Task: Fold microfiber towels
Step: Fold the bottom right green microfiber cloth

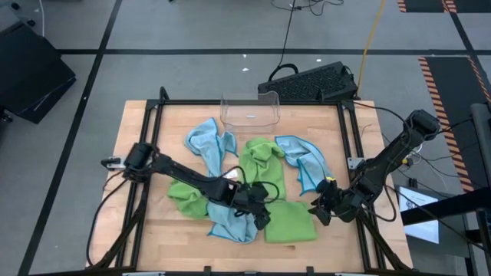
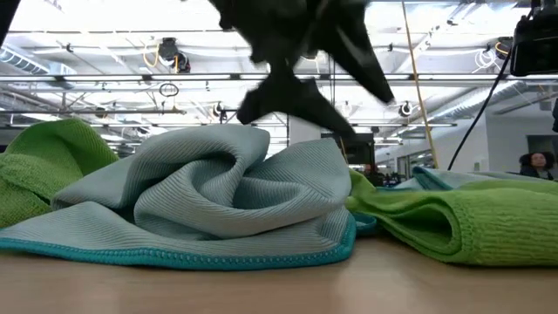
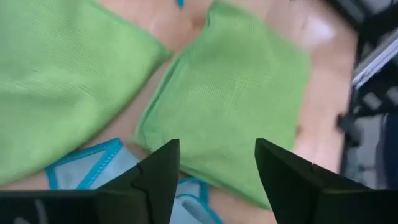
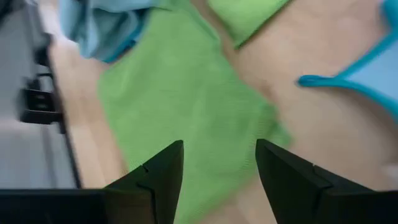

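Note:
A folded lime green towel lies flat near the table's front edge. To its left lies a crumpled light blue towel, which rises in folds in the low view. My left gripper hovers open above the seam between these two, with nothing between its fingers. My right gripper stands open just right of the folded green towel, holding nothing. Farther back lie a loose green towel, two more light blue towels, and a bunched green towel at the left.
A clear plastic bin stands at the table's far edge. Black frame rails run along the table's left and right sides. Bare wood shows at the front right corner.

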Motion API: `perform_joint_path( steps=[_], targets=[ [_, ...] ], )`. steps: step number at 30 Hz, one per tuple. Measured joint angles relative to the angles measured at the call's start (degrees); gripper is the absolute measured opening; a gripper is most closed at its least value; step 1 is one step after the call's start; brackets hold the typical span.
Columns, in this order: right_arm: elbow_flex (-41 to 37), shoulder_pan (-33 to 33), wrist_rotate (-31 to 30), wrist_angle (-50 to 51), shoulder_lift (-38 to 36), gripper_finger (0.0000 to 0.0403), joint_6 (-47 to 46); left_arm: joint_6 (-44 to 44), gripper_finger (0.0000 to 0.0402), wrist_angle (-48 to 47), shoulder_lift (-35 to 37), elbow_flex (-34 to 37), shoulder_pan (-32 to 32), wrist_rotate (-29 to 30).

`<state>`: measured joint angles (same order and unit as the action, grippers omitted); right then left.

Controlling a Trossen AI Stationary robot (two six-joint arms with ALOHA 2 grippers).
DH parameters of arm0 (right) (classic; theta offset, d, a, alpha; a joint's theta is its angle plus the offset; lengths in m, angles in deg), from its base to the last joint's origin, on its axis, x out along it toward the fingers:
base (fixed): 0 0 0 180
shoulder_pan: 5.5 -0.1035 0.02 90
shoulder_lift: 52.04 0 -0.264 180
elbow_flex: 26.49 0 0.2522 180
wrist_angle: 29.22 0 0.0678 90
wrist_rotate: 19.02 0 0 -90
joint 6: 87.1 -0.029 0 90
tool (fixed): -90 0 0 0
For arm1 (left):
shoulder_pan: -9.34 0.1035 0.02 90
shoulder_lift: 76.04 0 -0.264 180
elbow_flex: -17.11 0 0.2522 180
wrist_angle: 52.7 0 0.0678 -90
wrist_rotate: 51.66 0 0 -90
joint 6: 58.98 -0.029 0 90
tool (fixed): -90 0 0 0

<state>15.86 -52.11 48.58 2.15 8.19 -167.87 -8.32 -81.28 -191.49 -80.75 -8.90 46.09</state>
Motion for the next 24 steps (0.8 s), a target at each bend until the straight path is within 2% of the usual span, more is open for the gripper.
perform_joint_path(
  steps=[4, 7, 13, 18, 24],
  targets=[
    [-4.74, 0.00, -0.15, -13.92, -0.05, 0.0191, 0.93, 1.11, 0.0184, 5.09, 2.05, 0.00, -0.24, 1.64],
    [-8.00, 0.00, -0.17, -21.97, 0.47, 0.0180, 1.70, 0.91, 0.0153, 11.43, 0.23, -0.17, -1.05, 3.79],
    [-9.12, 0.00, -0.06, -25.01, 3.86, 0.0123, 5.20, 1.13, 0.0091, 22.59, -7.62, 0.02, -1.75, 2.55],
    [-9.12, 0.02, 1.21, -23.58, 7.01, 0.0061, 6.83, 1.25, 0.0050, 18.31, -11.31, -0.03, -2.08, -0.90],
    [-9.15, 0.07, 1.55, -17.34, 9.38, 0.0015, 1.76, 4.75, 0.0006, 9.30, -11.46, -0.04, -2.60, -2.11]
  ],
)
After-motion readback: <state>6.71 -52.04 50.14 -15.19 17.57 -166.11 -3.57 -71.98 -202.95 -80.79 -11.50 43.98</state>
